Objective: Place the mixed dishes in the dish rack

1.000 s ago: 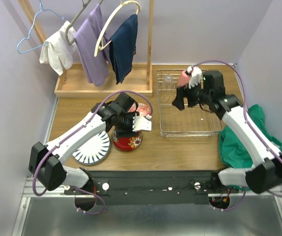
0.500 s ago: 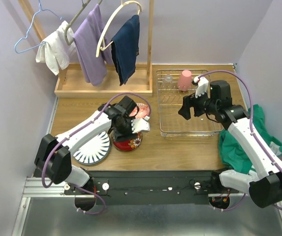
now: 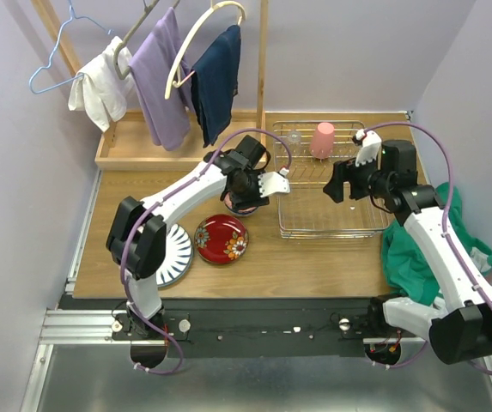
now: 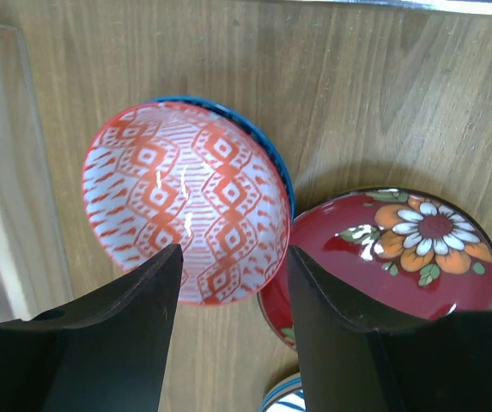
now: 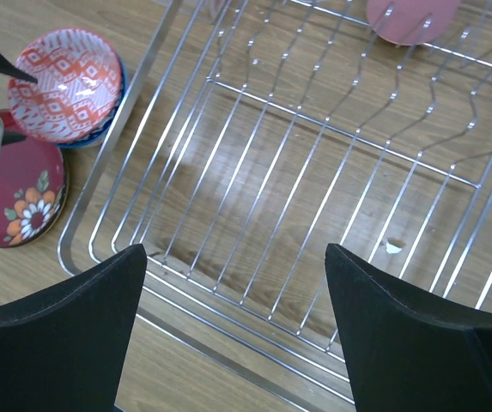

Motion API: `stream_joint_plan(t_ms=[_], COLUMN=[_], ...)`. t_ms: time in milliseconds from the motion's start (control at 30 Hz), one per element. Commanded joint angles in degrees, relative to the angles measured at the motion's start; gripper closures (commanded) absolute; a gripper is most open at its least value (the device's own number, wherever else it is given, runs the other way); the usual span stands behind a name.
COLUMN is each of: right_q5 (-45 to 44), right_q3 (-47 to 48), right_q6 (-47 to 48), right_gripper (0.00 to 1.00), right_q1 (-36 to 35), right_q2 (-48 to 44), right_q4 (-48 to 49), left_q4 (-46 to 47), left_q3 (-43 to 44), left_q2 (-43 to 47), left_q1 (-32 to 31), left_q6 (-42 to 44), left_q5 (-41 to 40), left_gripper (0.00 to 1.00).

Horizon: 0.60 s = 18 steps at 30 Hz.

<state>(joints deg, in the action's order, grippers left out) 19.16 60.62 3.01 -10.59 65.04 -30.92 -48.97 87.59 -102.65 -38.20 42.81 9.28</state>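
On the tabletop, at right, dish rack; left of it striped plate, red floral plate, red-pink bowl nested in blue bowl; pink cup inside rack. Left gripper part open and right gripper wide open, empty. Looks light, glazed, slippery, breakable: pinch bowl rim.

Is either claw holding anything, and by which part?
Nothing is held. The left claw is open over the red bowl; the right claw is open over the rack.

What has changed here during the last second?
The right pincer drew back from the pink cup in the dish rack. The left pincer swung from the red floral plate to the red-pink bowl. The other dishes stayed put.
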Motion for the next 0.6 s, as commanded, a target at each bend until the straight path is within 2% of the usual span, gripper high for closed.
stream_joint_plan(t_ms=[0,367,567], right_q5=[0.97,1.41,1.59], right_q3=[0.73,-0.24,0.37], right_q6=[-1.07,-1.69,-1.95], right_gripper=[0.08,0.08,0.08], right_q1=[2.41,4.79,4.88], right_q2=[-0.53,-0.35,0.44], right_q4=[0.42,0.15,0.42], left_q4=[-0.08,-0.95,-0.51], left_q3=[2.41,4.52,4.60], left_q2=[-2.90,-7.56,-7.21], left_q1=[0.23,0.23,0.14], left_q6=[0.00,-3.16,-5.89], left_q5=[2.76,5.22,6.45], left_gripper=[0.41,0.45,0.48])
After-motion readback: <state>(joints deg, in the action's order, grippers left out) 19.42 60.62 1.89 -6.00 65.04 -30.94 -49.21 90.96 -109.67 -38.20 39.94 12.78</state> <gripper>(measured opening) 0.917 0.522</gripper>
